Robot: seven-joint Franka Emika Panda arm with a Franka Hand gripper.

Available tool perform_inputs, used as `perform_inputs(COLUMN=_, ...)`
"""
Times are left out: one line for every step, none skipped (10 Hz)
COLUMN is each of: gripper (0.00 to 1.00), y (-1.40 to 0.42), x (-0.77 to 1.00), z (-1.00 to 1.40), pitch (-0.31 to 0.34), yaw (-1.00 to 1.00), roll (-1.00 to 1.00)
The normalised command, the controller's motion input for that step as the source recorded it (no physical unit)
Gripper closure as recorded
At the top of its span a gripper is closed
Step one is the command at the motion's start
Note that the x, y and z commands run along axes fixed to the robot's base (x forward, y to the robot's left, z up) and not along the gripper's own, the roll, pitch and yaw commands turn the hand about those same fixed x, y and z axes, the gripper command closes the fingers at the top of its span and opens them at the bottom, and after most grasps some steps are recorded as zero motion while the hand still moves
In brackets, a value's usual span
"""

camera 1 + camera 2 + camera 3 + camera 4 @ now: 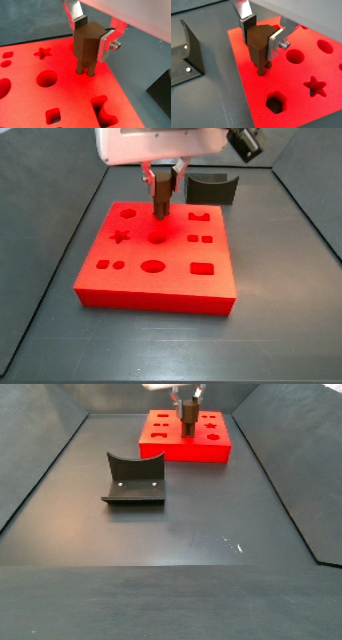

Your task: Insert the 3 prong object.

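Hand [90, 37]: grasping the prong piece [85, 47] upright, over the board [160, 258]
Prongs: tips touching the board's red top
Fixture [134, 479]: well apart, at the board's 7 o'clock

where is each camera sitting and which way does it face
Wrist view: on the arm, looking down the claw at the 3 prong object over the red board; silver fingers show.
Wrist view: same mount, opposite side; claw, board, fixture.
Side view: in front of the board, looking down; claw and wrist housing show.
Side view: far back, looking across the floor past the fixture toward the board.
All four share the claw-held object over the board.
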Motion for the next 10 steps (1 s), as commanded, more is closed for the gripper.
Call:
perform_inputs(gripper=1.0, y=-0.04, x=0.03, z=-0.63, pitch=0.109, yaw=-0.05, roll=0.22)
perform_inputs(gripper=1.0, y=-0.02, x=0.0, z=-0.69, pitch=0.11, yaw=-0.07, roll=0.18)
perform_inputs(gripper=1.0, y=-0.04, x=0.0, z=-0.7, pitch=0.107, yaw=-0.07, roll=0.15)
perform_inputs(gripper=1.0, y=-0.05, x=0.0, z=-0.69, pitch=0.11, yaw=-0.07, roll=0.15)
perform_inputs(gripper=1.0, y=-0.08, x=0.01, z=-0.62, pitch=0.114, yaw=-0.05, roll=0.14)
perform_inputs(gripper=1.0, y=-0.11, x=0.02, z=-0.28, pitch=0.1, yaw=0.0, roll=0.01)
perform_inputs(gripper=1.0, y=-0.04, x=0.0, z=-0.11, pitch=0.094, yaw=-0.02, roll=0.0)
perform_inputs(gripper=1.0, y=0.0, x=0.0, z=-0.21, pitch=0.099, yaw=-0.01, roll=0.0)
perform_inputs(gripper=1.0, y=0.0, x=0.0, z=-0.19, pitch=0.089, yaw=-0.02, roll=0.0)
perform_inputs(gripper=1.0, y=0.0, x=0.0, z=-0.05, pitch=0.047, yaw=-0.06, roll=0.0)
